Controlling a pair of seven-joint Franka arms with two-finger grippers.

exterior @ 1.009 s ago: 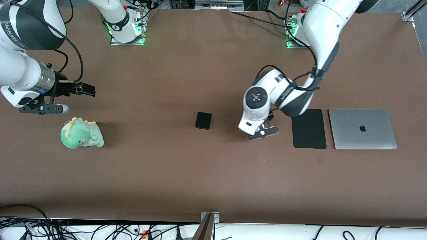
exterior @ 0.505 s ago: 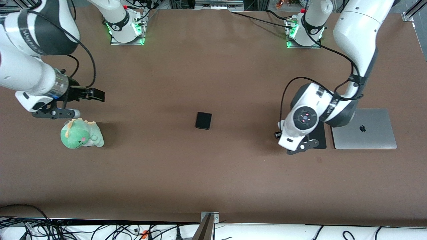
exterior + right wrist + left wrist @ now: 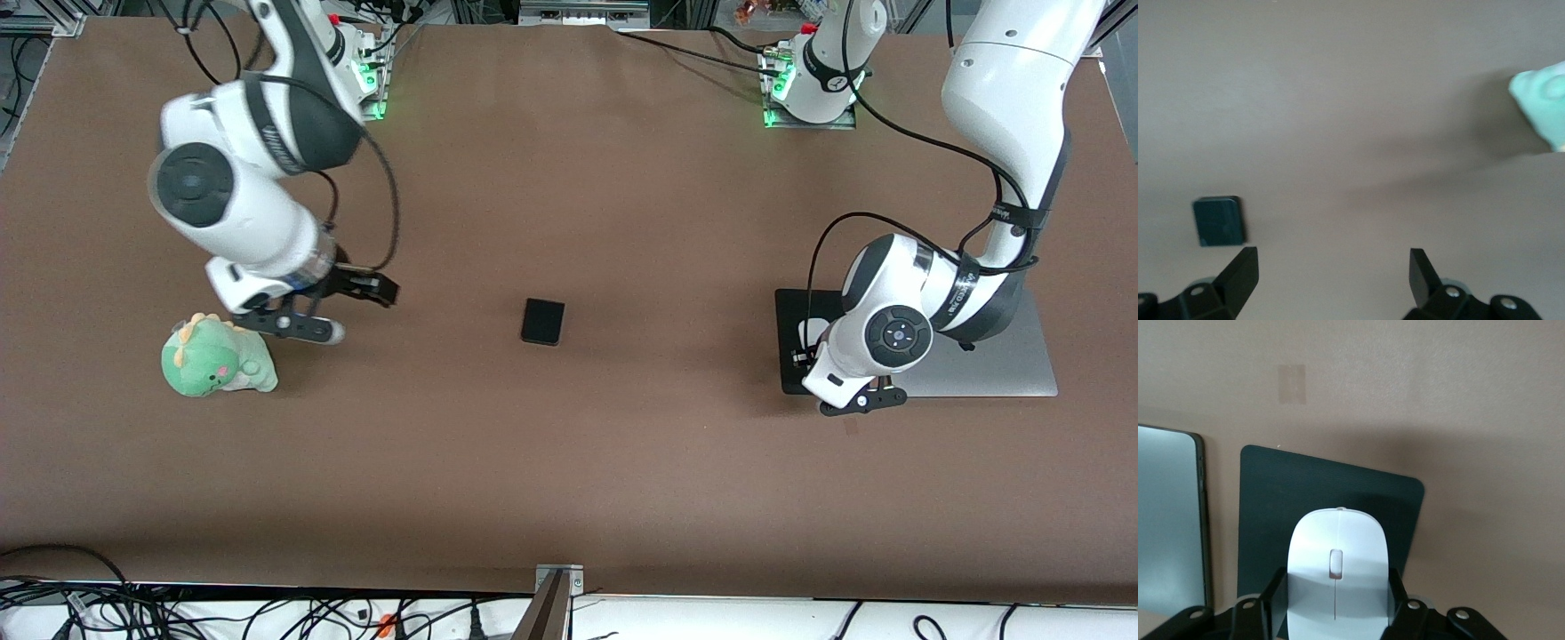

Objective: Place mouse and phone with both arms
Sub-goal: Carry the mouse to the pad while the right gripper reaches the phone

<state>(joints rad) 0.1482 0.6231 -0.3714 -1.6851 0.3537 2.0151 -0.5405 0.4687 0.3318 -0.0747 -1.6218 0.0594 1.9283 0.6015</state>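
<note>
Left gripper (image 3: pixel 1337 603) w/ mouse (image 3: pixel 1337 577) over mouse pad (image 3: pixel 1271 507)

Both arms are glossy white with rounded shells and broad black bands at the joints. The right arm (image 3: pixel 240 196) carries a round black cap on its elbow joint and a short metallic ring at the wrist; a black cable loops along it. The left arm (image 3: pixel 1005 133) has a dark round end cap with small buttons and grey lettering on a black band, with black cables strapped alongside. Green lights glow at both bases. The fingers (image 3: pixel 1238 273) are matt black, on brackets with silver screws.
</note>
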